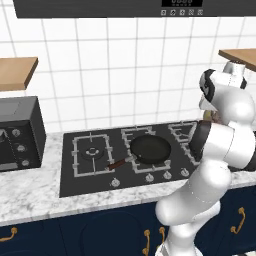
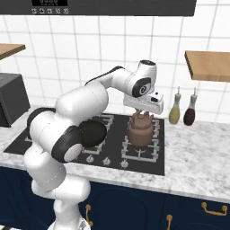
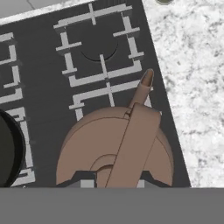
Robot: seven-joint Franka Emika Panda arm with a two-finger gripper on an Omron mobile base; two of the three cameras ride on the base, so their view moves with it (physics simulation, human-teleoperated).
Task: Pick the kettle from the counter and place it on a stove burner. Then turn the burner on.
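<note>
The brown-copper kettle point(image 2: 140, 131) hangs just above the front right stove burner point(image 2: 152, 152) of the black cooktop. My gripper point(image 2: 143, 113) comes down from above and is shut on the kettle's arched handle. From the hand view I look straight down on the kettle point(image 3: 83, 146): its handle runs up between my fingertips point(image 3: 87, 183), with the gripper point(image 3: 114, 183) over the lid and the spout pointing toward the rear burner point(image 3: 98, 43). The kettle's base does not rest on the grate. In the left base view my arm hides the kettle.
A black frying pan point(image 1: 150, 149) point(image 2: 92, 132) sits on the middle burner, left of the kettle. Small silver knobs point(image 2: 107, 161) point(image 1: 150, 177) line the cooktop's front. A yellow bottle point(image 2: 174, 112) and a dark bottle point(image 2: 190, 112) stand on the marbled counter point(image 3: 188, 78). A black oven point(image 1: 17, 132) sits far left.
</note>
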